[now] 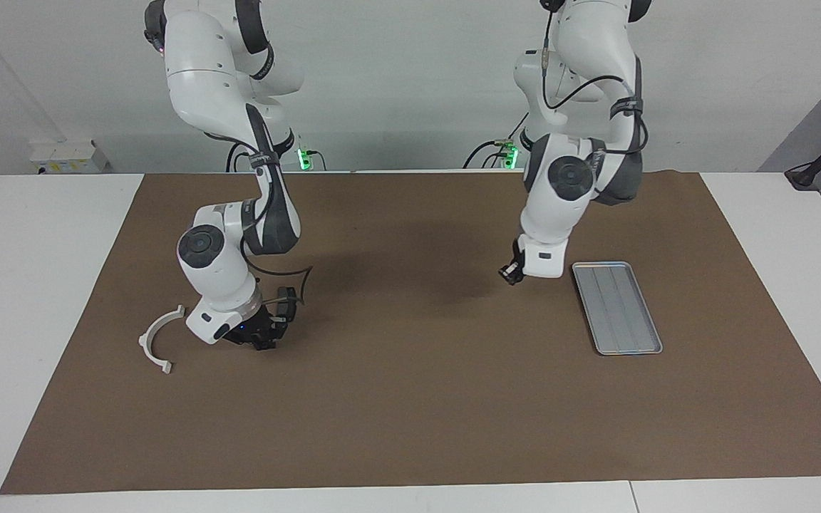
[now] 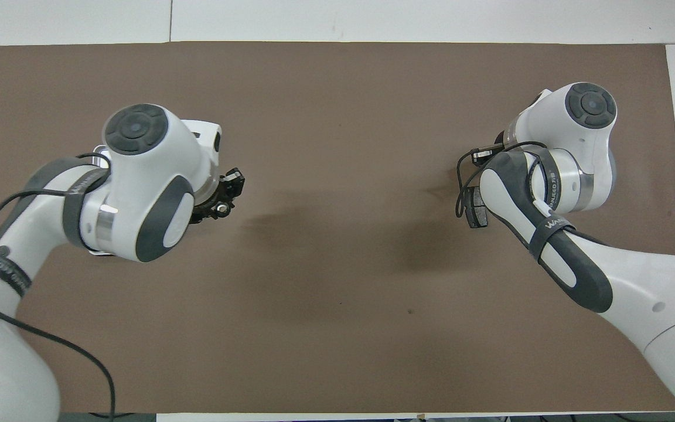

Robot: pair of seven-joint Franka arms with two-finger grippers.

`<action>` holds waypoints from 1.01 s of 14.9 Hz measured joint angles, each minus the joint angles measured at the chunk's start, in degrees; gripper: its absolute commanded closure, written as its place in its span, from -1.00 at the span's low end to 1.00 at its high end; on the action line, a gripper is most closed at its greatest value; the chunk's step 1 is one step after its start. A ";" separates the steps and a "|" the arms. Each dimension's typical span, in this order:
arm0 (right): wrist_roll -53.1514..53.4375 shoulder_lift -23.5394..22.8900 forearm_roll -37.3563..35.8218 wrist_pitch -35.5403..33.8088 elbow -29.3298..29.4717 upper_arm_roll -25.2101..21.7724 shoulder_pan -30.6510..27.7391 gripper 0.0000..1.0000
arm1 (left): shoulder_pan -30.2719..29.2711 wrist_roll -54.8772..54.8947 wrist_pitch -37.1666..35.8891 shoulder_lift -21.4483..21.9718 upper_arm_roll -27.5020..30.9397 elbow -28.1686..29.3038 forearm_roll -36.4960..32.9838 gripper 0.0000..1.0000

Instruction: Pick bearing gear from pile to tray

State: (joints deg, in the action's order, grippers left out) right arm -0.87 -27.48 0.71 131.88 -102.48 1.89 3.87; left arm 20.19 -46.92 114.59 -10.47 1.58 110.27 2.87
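White arc [image 1: 156, 340] beside right tool [image 1: 262, 342] partly open, left tool [image 1: 509, 274] unclear.

A matt brown mat [image 1: 410, 399], flat and paper-like with no sheen, covers most of the smooth white counter [image 1: 33, 285]. On the mat toward the left arm's end lies a small shallow rectangular silver-grey metal tray [image 1: 617, 306], its brushed surface dull rather than mirror-bright, with faint lengthwise ridges and a raised rim. Well apart from the tray, toward the right arm's end, lies a white curved plastic arc [image 1: 155, 340] with a smooth, faintly satin finish, and a dark grey brake-pad-shaped plate [image 2: 477, 208] that looks matt. Both arms wear glossy white plastic shells with smooth dark grey sections.
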 measured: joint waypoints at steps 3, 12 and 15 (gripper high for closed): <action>0.00 0.41 0.00 -3.63 1.98 0.14 0.44 1.00 | -8.29 14.40 0.56 2.20 0.08 2.34 0.00 1.00; 22.15 -0.07 -1.72 -31.69 30.23 0.72 13.97 1.00 | -19.15 32.26 10.51 2.11 0.00 8.72 -0.01 1.00; 33.00 -2.34 -2.69 -31.46 32.69 0.78 23.00 1.00 | -20.04 32.93 13.62 2.09 0.00 11.82 -0.01 1.00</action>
State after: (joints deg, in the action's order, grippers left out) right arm 32.14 -29.83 -1.98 100.41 -69.79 2.67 26.87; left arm 0.15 -13.99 128.22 -8.38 1.58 122.10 2.86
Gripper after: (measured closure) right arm 0.762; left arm 0.652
